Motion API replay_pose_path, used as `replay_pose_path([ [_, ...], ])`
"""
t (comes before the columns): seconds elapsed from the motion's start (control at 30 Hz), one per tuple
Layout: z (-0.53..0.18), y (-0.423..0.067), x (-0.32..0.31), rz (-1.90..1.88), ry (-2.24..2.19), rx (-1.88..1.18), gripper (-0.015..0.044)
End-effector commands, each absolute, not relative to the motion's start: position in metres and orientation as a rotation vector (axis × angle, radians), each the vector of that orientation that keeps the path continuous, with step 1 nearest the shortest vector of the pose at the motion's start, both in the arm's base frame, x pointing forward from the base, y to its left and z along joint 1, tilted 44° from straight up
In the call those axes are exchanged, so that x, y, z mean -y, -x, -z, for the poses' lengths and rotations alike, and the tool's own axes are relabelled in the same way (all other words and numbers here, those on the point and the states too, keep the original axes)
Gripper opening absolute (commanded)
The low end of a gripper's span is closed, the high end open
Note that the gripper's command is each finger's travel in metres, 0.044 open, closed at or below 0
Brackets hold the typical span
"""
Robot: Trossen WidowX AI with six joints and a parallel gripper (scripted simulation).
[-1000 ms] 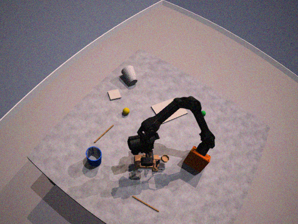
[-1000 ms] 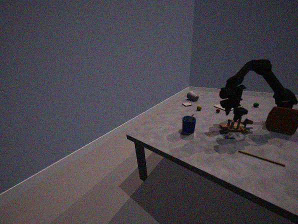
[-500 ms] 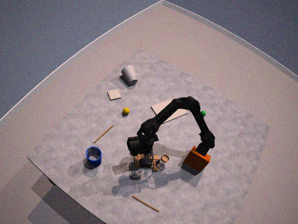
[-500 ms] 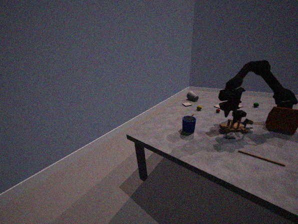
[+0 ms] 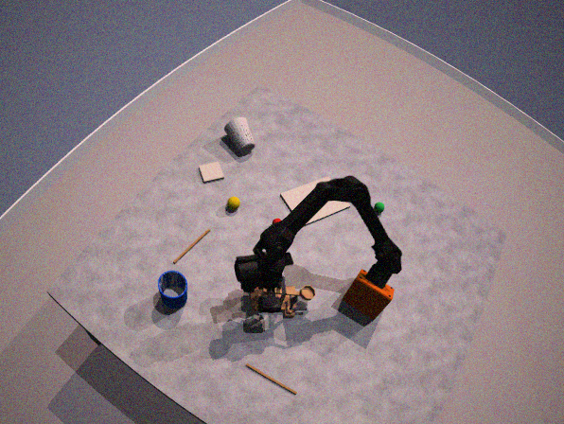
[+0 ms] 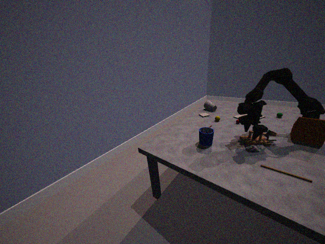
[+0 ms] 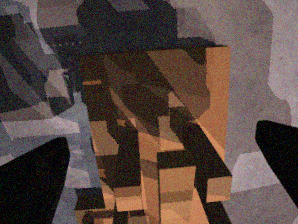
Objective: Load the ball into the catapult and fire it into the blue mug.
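The wooden catapult (image 5: 290, 305) (image 6: 256, 140) (image 7: 202, 96) stands on the table left of the arm's orange base (image 5: 368, 298). Its round spoon cup (image 5: 308, 292) looks empty. My gripper (image 5: 268, 297) (image 6: 257, 131) (image 7: 164, 137) is open, low over the catapult, with a finger on each side of its frame. The blue mug (image 5: 172, 289) (image 6: 206, 136) stands upright to the catapult's left. A yellow ball (image 5: 233, 203) (image 6: 217, 119), a red ball (image 5: 276, 220) (image 6: 237, 121) and a green ball (image 5: 378, 206) (image 6: 279, 115) lie on the table farther back.
A white cup (image 5: 239, 134) lies on its side at the back, with a small tile (image 5: 211, 171) near it and a larger board (image 5: 299, 195) under the arm. Two thin sticks (image 5: 191, 246) (image 5: 271, 379) lie on the table. A dark grey lump (image 5: 254, 324) sits in front of the catapult.
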State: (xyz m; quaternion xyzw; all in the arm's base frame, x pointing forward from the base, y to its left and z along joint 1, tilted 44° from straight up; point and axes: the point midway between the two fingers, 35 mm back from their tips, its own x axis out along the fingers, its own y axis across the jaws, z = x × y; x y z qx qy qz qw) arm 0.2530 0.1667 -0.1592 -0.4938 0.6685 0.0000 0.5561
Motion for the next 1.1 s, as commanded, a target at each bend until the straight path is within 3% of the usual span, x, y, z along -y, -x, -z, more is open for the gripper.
replay_pose_path([
  [0.0,0.165,-0.251,-0.157,0.006,1.177,-1.590,0.0440],
  [0.33,0.168,-0.251,-0.154,0.007,1.177,-1.590,0.0440],
  [0.7,0.167,-0.252,-0.158,0.004,1.169,-1.585,0.0151],
  [0.9,0.167,-0.252,-0.158,0.004,1.169,-1.585,0.0111],
  [1.07,0.132,-0.248,-0.190,0.003,1.169,-1.584,0.0000],
])
